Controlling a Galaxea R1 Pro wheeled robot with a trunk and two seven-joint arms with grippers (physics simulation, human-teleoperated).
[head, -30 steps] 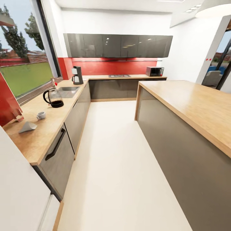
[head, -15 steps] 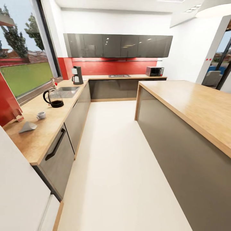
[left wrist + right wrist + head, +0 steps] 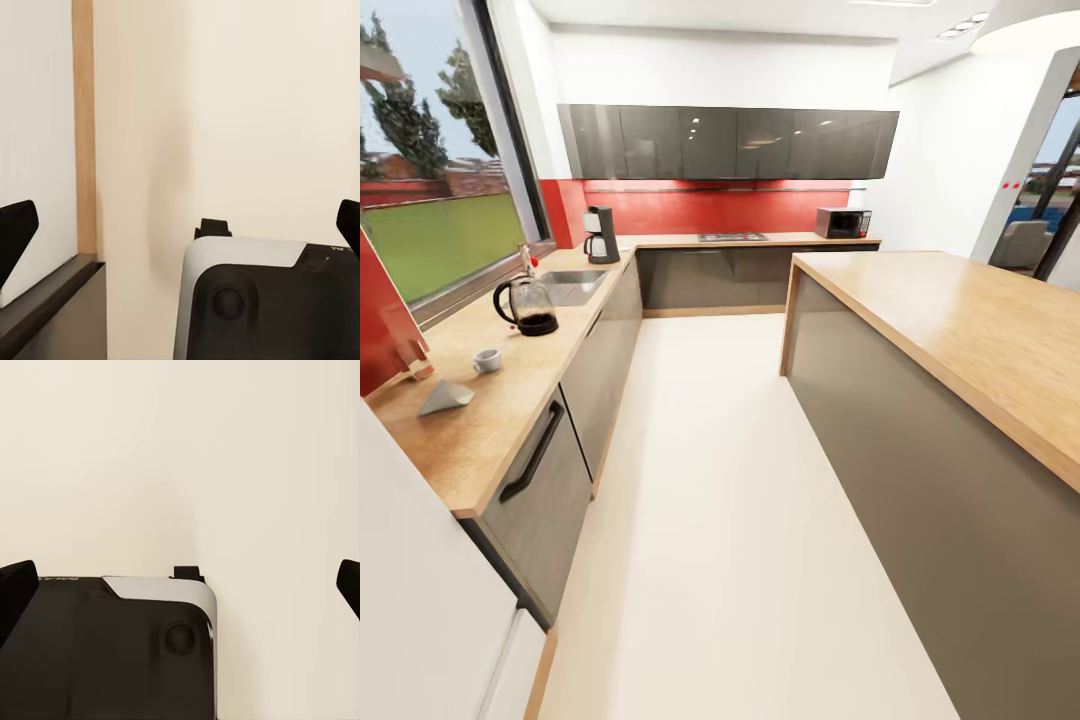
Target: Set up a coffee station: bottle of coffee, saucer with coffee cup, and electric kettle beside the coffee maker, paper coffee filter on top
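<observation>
— Black fingertips of the left pincer (image 3: pixel 180 225) and right pincer (image 3: pixel 180 577) sit spread at the frame edges, gripping nothing; robot base (image 3: pixel 112 645) and floor (image 3: pixel 225 450) lie between them.

— Beyond them?

— Paper coffee filter (image 3: pixel 445 397) nearest on the tabletop (image 3: pixel 470 440), then coffee cup (image 3: pixel 486 360), electric kettle (image 3: pixel 528 306), coffee maker (image 3: pixel 600 235) farthest. Its details are too small.

countertop (image 3: pixel 490 420): you see matt, wood-grained board;
electric kettle (image 3: pixel 530 303): clear glass on a glossy black base;
paper coffee filter (image 3: pixel 445 398): dull white paper, near the countertop's front edge;
wall cabinets (image 3: pixel 730 142): your glossiest surface, grey and mirror-like;
floor (image 3: pixel 730 520): smooth, matt cream
</observation>
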